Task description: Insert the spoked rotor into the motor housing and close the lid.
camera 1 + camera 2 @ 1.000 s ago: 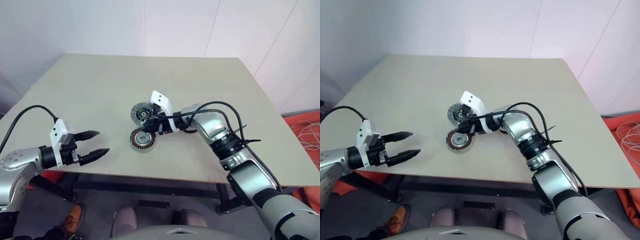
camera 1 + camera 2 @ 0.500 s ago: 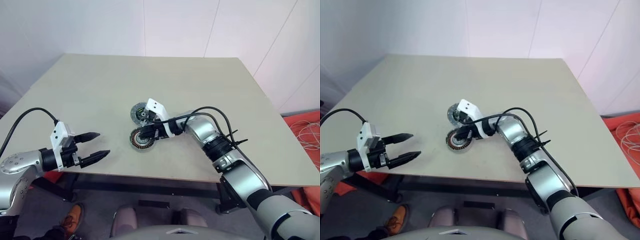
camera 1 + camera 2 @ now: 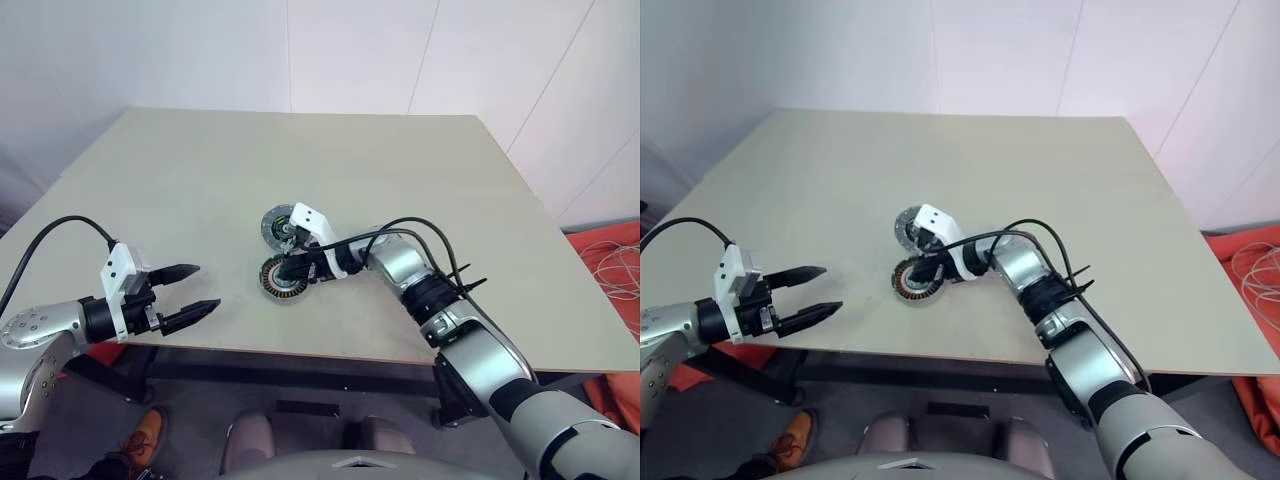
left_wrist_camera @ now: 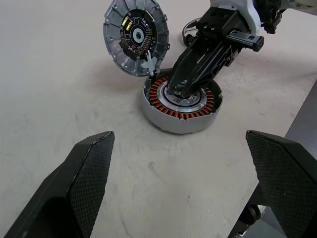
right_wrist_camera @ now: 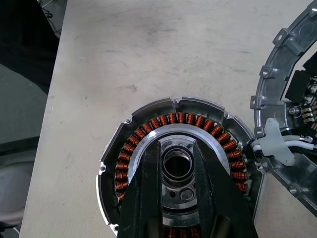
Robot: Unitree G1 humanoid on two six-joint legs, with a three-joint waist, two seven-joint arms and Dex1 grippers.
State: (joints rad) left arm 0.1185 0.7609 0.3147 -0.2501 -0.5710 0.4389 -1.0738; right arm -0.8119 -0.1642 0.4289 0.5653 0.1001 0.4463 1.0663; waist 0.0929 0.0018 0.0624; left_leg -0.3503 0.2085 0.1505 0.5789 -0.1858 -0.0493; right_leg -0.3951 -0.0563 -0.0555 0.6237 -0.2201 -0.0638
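White walls back a beige counter (image 3: 420, 190). Near its front edge sits the motor housing (image 4: 181, 105), lid (image 4: 135, 37) touching at eleven o'clock. Right hand (image 4: 178, 90), narrow, rests over its hub; left hand (image 3: 205, 290) gapes wide.

The right claw (image 4: 179, 90) covers part of the motor housing's (image 4: 181, 105) silvery centre.

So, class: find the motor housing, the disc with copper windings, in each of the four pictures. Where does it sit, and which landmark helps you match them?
Left eye view: motor housing on the table, near centre, under the right claw.
Right eye view: just left of centre.
Left wrist view: upper middle.
Right wrist view: lower centre, between the fingers.
Shared landmark: the lid lying against it.
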